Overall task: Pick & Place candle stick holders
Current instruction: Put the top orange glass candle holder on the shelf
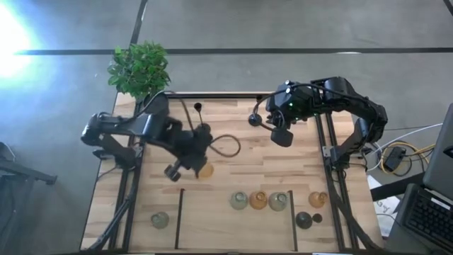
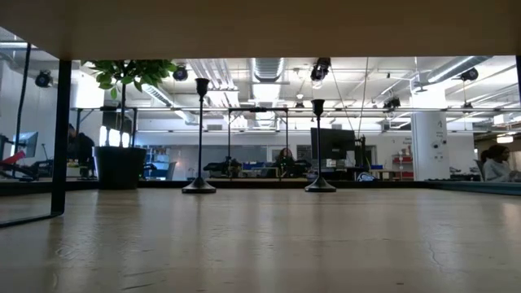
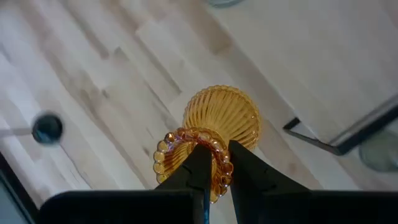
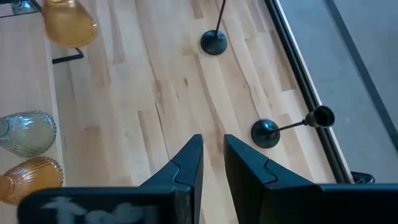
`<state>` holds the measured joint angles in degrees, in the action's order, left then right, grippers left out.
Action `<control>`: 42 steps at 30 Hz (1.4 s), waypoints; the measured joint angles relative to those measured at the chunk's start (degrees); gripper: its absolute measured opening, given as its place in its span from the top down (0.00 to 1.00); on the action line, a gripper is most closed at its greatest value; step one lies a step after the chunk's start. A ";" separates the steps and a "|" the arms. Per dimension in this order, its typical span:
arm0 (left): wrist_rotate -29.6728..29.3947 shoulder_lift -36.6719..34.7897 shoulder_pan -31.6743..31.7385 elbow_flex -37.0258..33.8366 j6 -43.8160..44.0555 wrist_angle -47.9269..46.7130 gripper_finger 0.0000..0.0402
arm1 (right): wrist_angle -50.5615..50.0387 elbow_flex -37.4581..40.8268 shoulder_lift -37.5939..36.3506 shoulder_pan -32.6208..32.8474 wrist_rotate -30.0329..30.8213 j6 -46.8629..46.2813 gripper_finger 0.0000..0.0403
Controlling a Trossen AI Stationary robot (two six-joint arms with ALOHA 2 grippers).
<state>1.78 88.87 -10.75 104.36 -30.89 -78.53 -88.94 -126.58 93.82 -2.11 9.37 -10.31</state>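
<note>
The left gripper [image 3: 214, 163] has its fingers [image 3: 198, 167] nearly closed on the beaded rim of an amber ribbed glass holder [image 3: 221, 121], pinching the rim wall between them. In the high view that holder [image 1: 204, 170] is held well above the worktop [image 1: 233, 159], between the potted plant [image 1: 139, 67] and the front row of glass holders [image 1: 258, 200].

To do this step well, I judge the pinch should stay square on the rim and the carry stay steady, since ribbed glass may slip or twist in so narrow a grip. The holder hangs from its pinched rim, its long axis somewhat tilted.

The right gripper [image 4: 211, 163] waits farther from the plant, fingers a narrow gap apart and holding nothing, near two black thin-stemmed holders [image 4: 213, 41], both upright.
</note>
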 joint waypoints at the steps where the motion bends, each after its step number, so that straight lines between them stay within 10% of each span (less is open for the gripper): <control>1: 0.06 -0.01 -0.87 0.01 -1.05 -0.04 0.91 | 0.09 0.02 0.00 -0.05 0.00 0.02 0.86; 42: 3.27 9.84 -10.73 -0.12 -27.37 11.70 0.91 | 1.09 0.02 0.00 -0.07 1.27 0.38 0.86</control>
<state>5.06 98.71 -21.47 104.25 -58.26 -66.83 -87.85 -126.56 93.82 -2.17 10.63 -9.93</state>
